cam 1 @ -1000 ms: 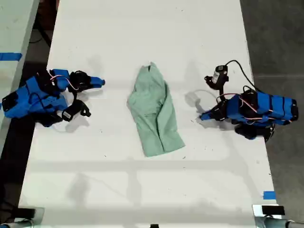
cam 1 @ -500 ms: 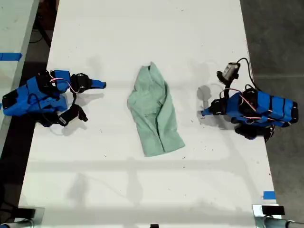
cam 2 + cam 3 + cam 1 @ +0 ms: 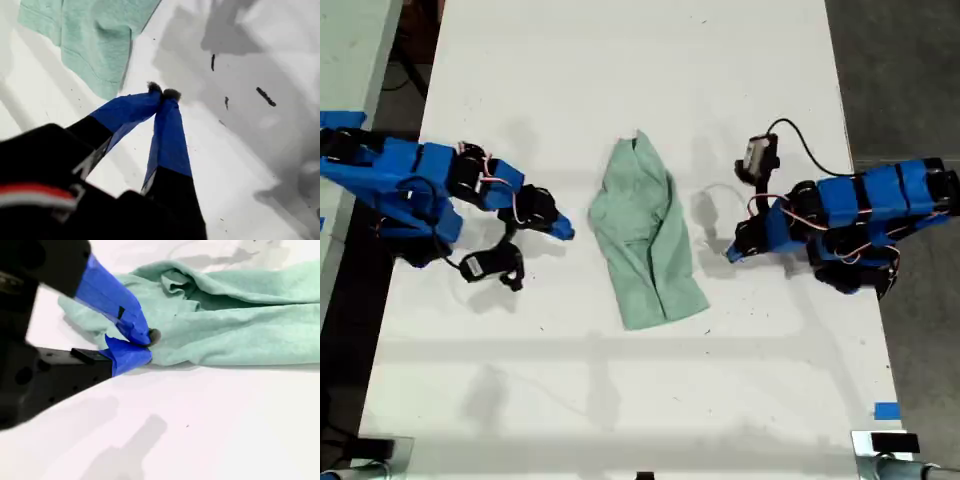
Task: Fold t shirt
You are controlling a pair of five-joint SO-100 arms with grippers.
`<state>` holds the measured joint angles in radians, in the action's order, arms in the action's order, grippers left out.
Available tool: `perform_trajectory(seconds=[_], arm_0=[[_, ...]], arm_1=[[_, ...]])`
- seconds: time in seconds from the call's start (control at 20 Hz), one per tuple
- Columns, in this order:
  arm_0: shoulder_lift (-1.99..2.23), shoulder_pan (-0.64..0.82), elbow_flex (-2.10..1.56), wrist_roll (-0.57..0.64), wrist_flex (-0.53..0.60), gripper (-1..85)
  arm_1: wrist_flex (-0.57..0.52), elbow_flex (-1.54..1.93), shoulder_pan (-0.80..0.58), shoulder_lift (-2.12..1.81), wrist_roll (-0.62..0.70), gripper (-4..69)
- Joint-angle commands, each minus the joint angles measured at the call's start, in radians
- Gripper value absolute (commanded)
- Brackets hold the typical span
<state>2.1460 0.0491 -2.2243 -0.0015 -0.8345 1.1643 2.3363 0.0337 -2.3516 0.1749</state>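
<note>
— Both arms have reached inward since a second ago, off the table's side edges and toward the cloth. What's the layout?

— White table [image 3: 620,60], with the t shirt [image 3: 645,235] lying mid-table, well clear of every edge. It is a rumpled, narrow strip, already doubled lengthwise by the look of it.

— And the grippers?

— My first gripper [image 3: 162,93] comes from the exterior view's right, low over bare table near a hemmed corner but apart from it. Its fingers are clenched tip to tip on nothing. My second gripper [image 3: 146,344], from the exterior view's left, sits just beside the shirt's long edge, fingers likewise pressed together and empty.

— So which step?

— The approach before a fold, I'd judge. Next, each set of fingers must part, slide onto an edge, and pinch it before lifting it across.
</note>
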Motion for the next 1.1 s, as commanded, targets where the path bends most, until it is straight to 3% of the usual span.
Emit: perform_trajectory(seconds=[0.0,0.1,0.4,0.45,0.55,0.6,0.65,0.7,0.75,0.9,1.05], arm_0=[[-0.534,-0.089,0.482,0.015,0.017,16.6],[-0.753,-0.137,0.724,-0.002,-0.052,23.7],[-1.052,-0.213,0.991,-0.098,-0.029,22.5],[-1.1,-0.219,1.04,-0.098,-0.028,20.8],[-1.155,-0.235,1.095,-0.089,0.012,-0.3],[-1.167,-0.244,1.108,-0.072,0.026,-0.3],[-1.167,-0.25,1.109,-0.064,0.021,-0.3],[-1.154,-0.258,1.109,-0.054,0.002,-0.3],[-1.131,-0.27,1.109,-0.054,-0.041,-0.3],[-1.045,-0.308,1.109,-0.055,-0.175,-0.3],[-0.937,-0.344,1.106,-0.066,-0.262,-0.3]], arm_1=[[-0.11,-0.106,0.06,0.132,-0.003,7.1],[-0.121,-0.167,0.095,0.225,0.011,16.0],[-0.133,-0.334,0.132,0.497,0.029,21.1],[-0.147,-0.362,0.133,0.546,0.034,21.2],[-0.172,-0.422,0.137,0.644,0.041,21.0],[-0.176,-0.457,0.141,0.692,0.041,20.6],[-0.178,-0.494,0.147,0.736,0.043,15.8],[-0.156,-0.541,0.156,0.779,0.025,4.5],[-0.133,-0.594,0.173,0.816,0.012,0.5],[0.038,-0.974,0.264,1.042,-0.018,0.5],[0.373,-1.635,0.328,1.378,-0.009,0.5]])
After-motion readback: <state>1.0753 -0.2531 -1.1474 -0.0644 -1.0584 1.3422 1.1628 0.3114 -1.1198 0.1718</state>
